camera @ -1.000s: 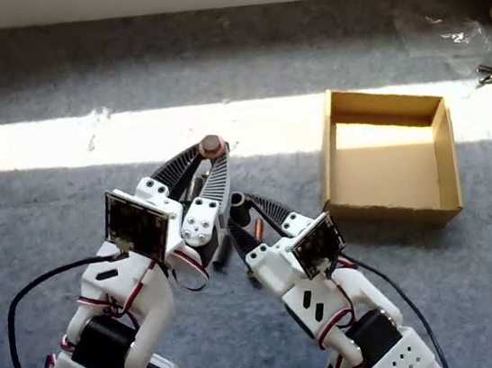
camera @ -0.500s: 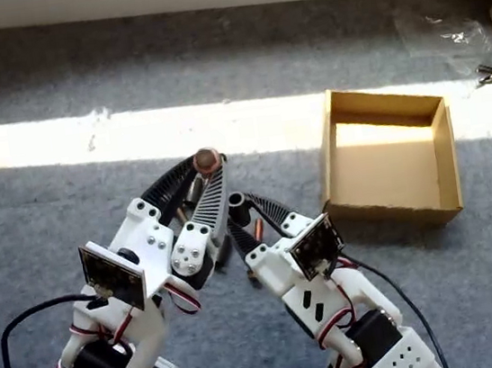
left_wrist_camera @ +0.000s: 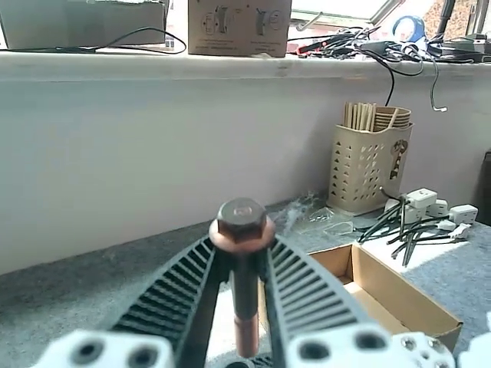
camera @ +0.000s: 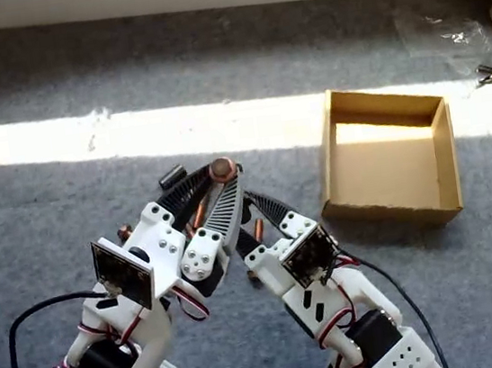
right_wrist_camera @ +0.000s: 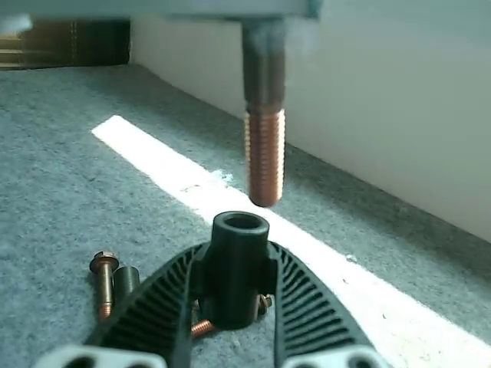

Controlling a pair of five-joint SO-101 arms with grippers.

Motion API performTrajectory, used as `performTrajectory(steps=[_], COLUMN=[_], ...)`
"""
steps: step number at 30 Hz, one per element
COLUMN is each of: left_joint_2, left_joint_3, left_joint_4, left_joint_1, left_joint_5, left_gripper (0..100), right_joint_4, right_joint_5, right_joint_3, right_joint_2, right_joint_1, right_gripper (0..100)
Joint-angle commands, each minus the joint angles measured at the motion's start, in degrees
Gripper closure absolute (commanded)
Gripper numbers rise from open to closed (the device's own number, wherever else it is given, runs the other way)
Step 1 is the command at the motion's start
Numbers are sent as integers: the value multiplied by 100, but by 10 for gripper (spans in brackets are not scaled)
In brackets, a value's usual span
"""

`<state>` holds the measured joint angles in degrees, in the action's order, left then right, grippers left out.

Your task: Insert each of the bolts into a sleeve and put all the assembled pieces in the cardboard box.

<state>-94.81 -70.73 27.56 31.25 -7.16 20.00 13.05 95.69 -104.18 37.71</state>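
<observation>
**Bolt poised over sleeve, beside the box**

The copper-coloured bolt [left_wrist_camera: 245,307] is clamped by the left gripper [left_wrist_camera: 242,249] just under its flanged head, and its threaded end is left free to hang downward. The dark sleeve [right_wrist_camera: 235,276] is pinched round its middle by the right gripper [right_wrist_camera: 238,261], bore upward and mouth unobstructed. In the right wrist view the bolt tip is seen just above the sleeve opening, apart from it and roughly in line. Both pieces are held near the cardboard box [camera: 390,209], off its open side wall and outside it.

The bolt is judged to be stiff, dense metal – no give is to be expected, and its smooth shank may slip if gripped lightly. The hold under the flange is therefore well chosen, since the head cannot be pulled through the fingers. The sleeve is taken to be a light, rigid tube that could twist between the ribbed pads if the thread catches its rim – a firm mid-body hold suits it.

A spare bolt [right_wrist_camera: 103,280] and a spare sleeve [right_wrist_camera: 126,282] lie on the carpet, farther from the box than the grippers.
</observation>
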Motion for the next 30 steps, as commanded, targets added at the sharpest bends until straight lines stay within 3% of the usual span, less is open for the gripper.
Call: performTrajectory(steps=[1, 22, 26, 30], left_joint_2=[-92, -40, -40, -40], left_joint_3=[92, 338, 338, 330], left_joint_4=[9, -53, -53, -44], left_joint_1=[40, 31, 31, 31], left_joint_5=[-44, -26, -26, -26], left_gripper=[994, 994, 994, 994], right_joint_4=[-163, -681, -673, -673], right_joint_5=[35, 88, 712, 615], right_joint_3=[585, 593, 593, 593], right_joint_2=[-40, -40, 4, -22], right_joint_1=[-242, -171, 163, 163], right_gripper=[994, 994, 994, 994])
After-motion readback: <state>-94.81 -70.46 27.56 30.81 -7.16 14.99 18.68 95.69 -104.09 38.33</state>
